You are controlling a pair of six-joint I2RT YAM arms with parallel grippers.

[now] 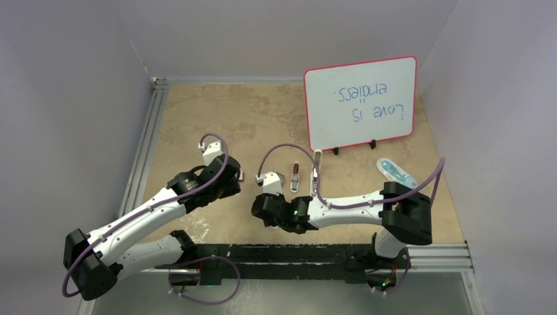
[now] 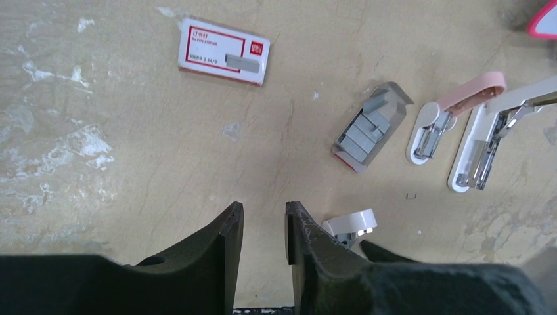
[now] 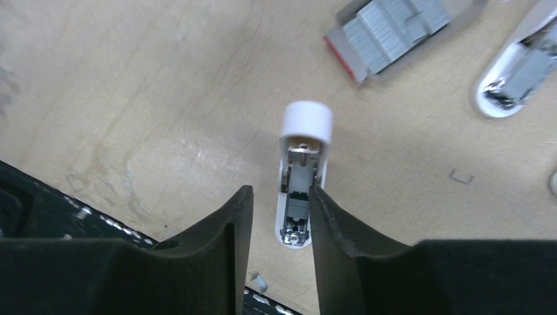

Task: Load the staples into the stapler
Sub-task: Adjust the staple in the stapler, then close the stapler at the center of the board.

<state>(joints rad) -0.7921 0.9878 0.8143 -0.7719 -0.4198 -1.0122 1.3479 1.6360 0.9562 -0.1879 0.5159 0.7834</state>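
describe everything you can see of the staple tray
The staple tray is small, shallow and grey, cardboard by its look, with a red-pink edge at one short end. It lies flat and diagonal on the tan table. Silvery-grey staples fill it, the strips loosely stacked and askew. The pink mini stapler lies beside it, not touching. Nothing grips it.

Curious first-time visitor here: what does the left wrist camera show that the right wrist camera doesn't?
Only left wrist: the red-and-white staple box, a staple strip lying on it. Only right wrist: the metal channel inside the small white stapler, between the tips of the open right claw. Both: the grey tray of staples and one loose staple.
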